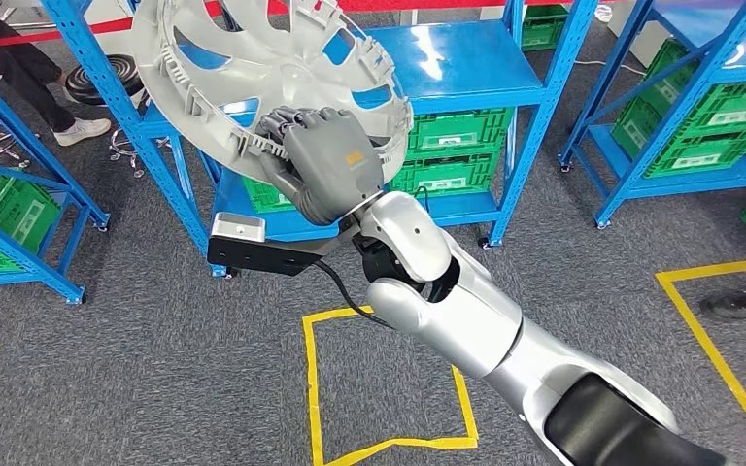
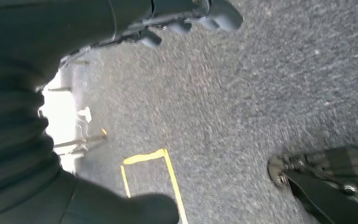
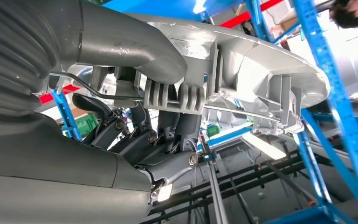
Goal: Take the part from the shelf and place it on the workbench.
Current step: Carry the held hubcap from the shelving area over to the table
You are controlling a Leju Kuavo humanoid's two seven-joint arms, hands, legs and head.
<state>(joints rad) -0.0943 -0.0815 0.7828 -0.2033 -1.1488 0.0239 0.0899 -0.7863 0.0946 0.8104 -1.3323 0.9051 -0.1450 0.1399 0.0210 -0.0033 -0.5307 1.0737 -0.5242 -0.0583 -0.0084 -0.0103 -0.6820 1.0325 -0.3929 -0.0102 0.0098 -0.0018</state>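
One silver wheel cover [image 1: 253, 68] gripped at its rim by the right hand [image 1: 325, 160], before blue shelving [image 1: 466, 58].

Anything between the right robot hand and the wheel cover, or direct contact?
Direct contact: in the right wrist view the right robot hand clamps the wheel cover rim between thumb and fingers.

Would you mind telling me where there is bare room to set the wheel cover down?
The blue upper shelf right of the wheel cover is bare. Carpet inside the yellow floor square is free too. Crowded: the shelf level holding green crates, and the left side near a person's shoe. The right hand grips the cover's rim.
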